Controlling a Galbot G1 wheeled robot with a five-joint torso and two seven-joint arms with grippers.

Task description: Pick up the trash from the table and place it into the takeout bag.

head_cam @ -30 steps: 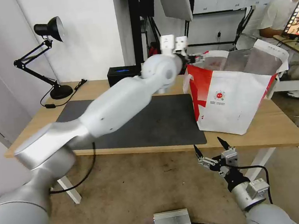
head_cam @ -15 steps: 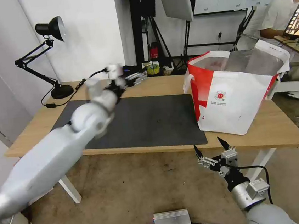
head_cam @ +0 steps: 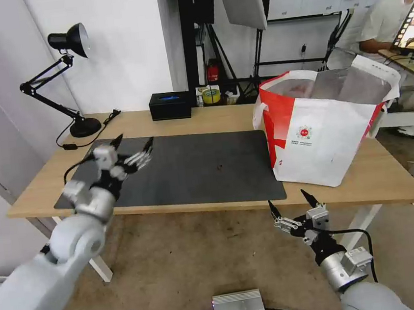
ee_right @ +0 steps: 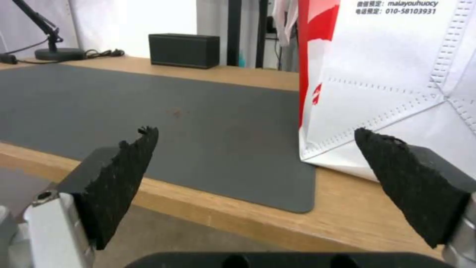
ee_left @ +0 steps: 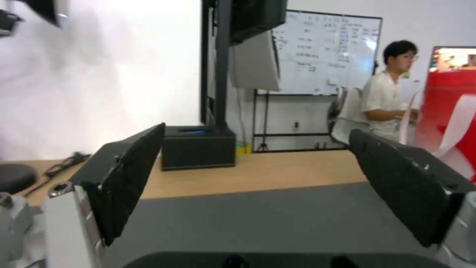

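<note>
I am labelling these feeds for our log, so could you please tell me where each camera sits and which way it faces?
Head view: high on the robot, looking down at the table; left gripper and right gripper both show, jaws open.
Left wrist view: low over the mat, facing the black box.
Right wrist view: above the table's front edge, facing the takeout bag.
All three share mat and box.
</note>
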